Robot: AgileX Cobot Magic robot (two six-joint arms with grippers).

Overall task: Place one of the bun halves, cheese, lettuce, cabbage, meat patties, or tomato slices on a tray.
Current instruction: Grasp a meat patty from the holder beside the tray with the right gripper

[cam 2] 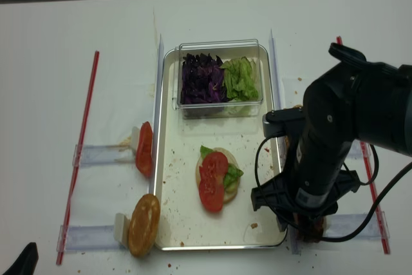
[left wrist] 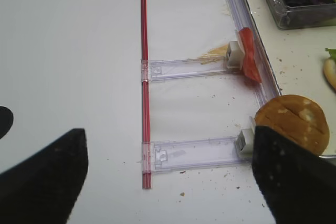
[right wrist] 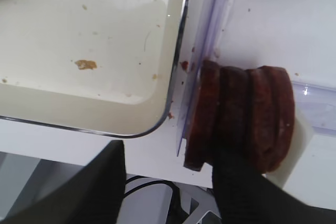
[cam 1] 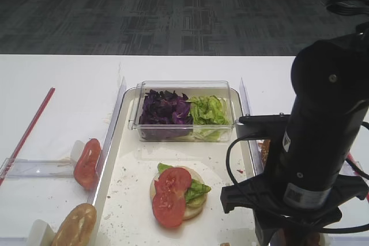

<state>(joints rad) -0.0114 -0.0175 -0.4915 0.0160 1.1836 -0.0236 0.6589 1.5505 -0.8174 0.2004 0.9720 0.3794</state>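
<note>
Two tomato slices (cam 1: 171, 194) are counted on the tray's (cam 1: 130, 200) bun half (cam 1: 193, 207), one more (cam 1: 86, 163) beside it. Four meat patties (right wrist: 241, 121), one clear box (cam 1: 184, 110) and one outside bun (cam 1: 75, 226) are seen.

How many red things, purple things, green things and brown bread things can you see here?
Red tomato slices: 3, two on the open bun, one standing left of the tray
Purple cabbage piles: 1
Green lettuce lots: 2, one in the clear box, one on the bun
Brown bun halves: 2
Total: 8
</note>
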